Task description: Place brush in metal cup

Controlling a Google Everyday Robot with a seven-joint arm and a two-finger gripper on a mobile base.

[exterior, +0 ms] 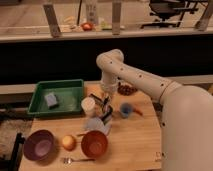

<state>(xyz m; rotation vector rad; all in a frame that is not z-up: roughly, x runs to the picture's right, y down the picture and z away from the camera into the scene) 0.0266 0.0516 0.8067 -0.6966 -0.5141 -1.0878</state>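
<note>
Slim, dark, black-handled brush point(105, 112) hangs upright over the wooden desk point(135, 145) at the end effector point(106, 105) — whether pinched, I cannot tell. Best lowered straight, centred on the small silver metal cup point(107, 120) — seemingly just below.

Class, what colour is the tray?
Green tray, seen in the camera view; the hand is beside the cream cup.

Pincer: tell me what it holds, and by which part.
Cannot be told. The pincer hangs between the cream cup and the blue cup; something slim and dark, perhaps the brush, shows at it, but no hold is visible.
</note>
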